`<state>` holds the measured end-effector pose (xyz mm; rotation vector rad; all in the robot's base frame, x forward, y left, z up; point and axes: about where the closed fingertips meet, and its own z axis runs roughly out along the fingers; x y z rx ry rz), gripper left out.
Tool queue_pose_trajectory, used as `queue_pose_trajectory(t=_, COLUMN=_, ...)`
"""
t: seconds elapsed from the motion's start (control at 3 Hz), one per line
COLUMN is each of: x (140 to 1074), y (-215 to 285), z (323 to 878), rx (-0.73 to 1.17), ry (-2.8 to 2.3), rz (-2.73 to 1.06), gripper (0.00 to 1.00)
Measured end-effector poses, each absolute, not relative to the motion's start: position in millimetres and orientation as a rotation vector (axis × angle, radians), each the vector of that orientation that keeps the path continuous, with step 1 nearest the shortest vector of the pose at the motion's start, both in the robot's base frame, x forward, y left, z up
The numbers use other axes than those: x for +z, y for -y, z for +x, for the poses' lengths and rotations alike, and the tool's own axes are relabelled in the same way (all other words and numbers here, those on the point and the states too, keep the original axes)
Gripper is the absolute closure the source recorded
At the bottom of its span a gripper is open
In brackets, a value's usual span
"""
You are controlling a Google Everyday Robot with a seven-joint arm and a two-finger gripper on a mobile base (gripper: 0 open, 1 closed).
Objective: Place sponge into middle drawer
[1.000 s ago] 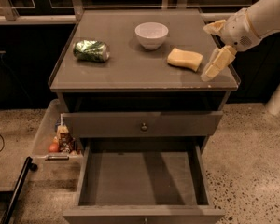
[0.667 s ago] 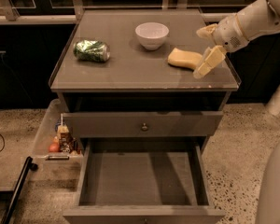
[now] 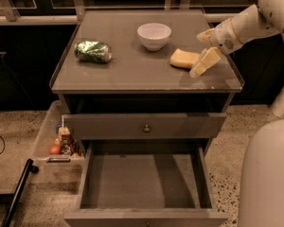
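The sponge, a pale-yellow pad, lies flat on the cabinet top, right of the white bowl. My gripper reaches in from the right and hovers at the sponge's right end, open. One pale finger is in front of the sponge's right end and the other is behind it. It holds nothing. The middle drawer is pulled out wide at the bottom of the cabinet, and its flat tray is empty.
A shiny green can lies on its side at the left of the cabinet top. A closed drawer front with a round knob sits above the open drawer. A plastic bin with small items stands on the floor to the left.
My gripper has moved left and slightly forward, closing in on the sponge's right end. The sponge, bowl and can have not moved.
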<state>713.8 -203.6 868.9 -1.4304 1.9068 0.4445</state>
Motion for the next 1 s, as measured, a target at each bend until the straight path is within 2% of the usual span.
queue_pose_trajectory(t=1.0, x=840, y=223, z=748, rx=0.302, ry=-1.976, rz=-1.330, gripper=0.00)
